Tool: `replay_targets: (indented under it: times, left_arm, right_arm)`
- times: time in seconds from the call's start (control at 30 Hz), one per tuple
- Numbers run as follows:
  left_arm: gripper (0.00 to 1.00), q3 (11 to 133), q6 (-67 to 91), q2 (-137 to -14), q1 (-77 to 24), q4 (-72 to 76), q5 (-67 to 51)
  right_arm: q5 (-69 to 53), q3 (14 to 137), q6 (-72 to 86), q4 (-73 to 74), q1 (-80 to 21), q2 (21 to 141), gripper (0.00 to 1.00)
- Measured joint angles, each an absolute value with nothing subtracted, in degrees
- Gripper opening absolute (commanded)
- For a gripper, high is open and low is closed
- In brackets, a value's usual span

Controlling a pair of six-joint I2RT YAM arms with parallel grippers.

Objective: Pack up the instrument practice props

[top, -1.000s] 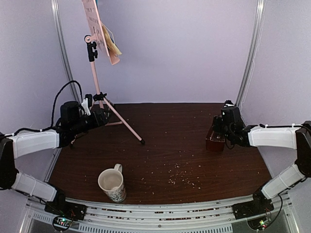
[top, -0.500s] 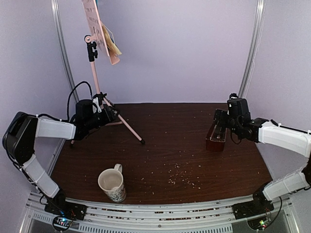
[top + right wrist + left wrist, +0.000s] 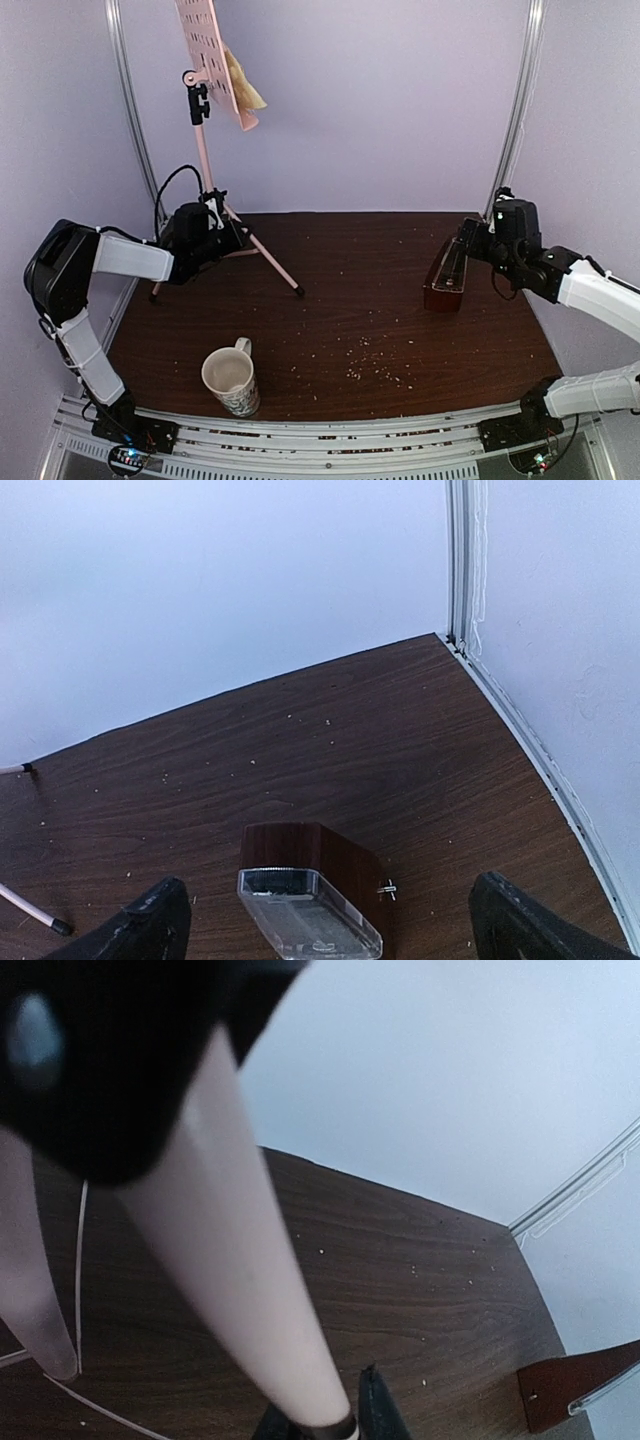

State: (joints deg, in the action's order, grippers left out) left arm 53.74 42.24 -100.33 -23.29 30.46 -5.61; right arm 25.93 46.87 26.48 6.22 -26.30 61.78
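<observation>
My left pincer [image 3: 225, 240] was closed on a leg of the pink music stand [image 3: 208, 45], which stood at the back left of the brown table [image 3: 400, 330], and my right pincer [image 3: 330, 905] was wide open just by the small red-brown metronome [image 3: 443, 285] on the right side.

Robot test booth in a lab, not a home or a shop.

Plain lilac walls [image 3: 380, 110] close in a dark wood counter [image 3: 350, 290] on three sides, with bare metal posts [image 3: 515, 110] standing in the back corners. Two white-and-black arms [image 3: 120, 258] are bolted to slotted metal rails [image 3: 330, 440] along the near edge, beside small lit circuit boards [image 3: 125, 458] and a loose black cable [image 3: 170, 190]. On the counter are a stand [image 3: 207, 160], a mug [image 3: 232, 380] and scattered crumbs [image 3: 372, 368].
</observation>
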Motion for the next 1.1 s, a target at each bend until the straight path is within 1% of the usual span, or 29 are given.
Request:
replay_targets:
  times: [0.03,0.27,0.4,0.57,0.77,0.93,1.1]
  left_arm:
    - [0.00,53.8,42.6,-100.3,-23.4,30.4,-5.6]
    - [0.00,53.8,42.1,-100.2,-24.5,29.9,-5.8]
    - [0.00,53.8,40.5,-100.2,-24.5,29.6,-9.9]
    - [0.00,53.9,37.3,-99.9,-25.1,28.3,-17.8]
    - [0.00,56.7,30.5,-99.9,-27.4,21.6,-30.8]
    - [0.00,58.0,25.6,-100.1,-30.0,17.9,-39.3]
    - [0.00,59.8,25.1,-102.2,-32.2,17.8,-48.0]
  right_arm:
    - [25.9,46.5,26.6,6.1,-26.3,60.8,1.00]
    - [25.0,44.8,26.7,6.0,-26.3,56.8,0.99]
    - [22.0,44.8,25.7,6.0,-26.3,56.5,0.99]
    - [16.4,45.0,24.6,6.0,-26.3,56.7,0.98]
    - [8.2,45.2,23.7,3.4,-28.0,57.0,0.98]
    - [3.3,44.8,22.7,-2.5,-33.5,57.6,0.97]
    - [1.0,44.7,20.9,-9.5,-40.1,61.1,0.93]
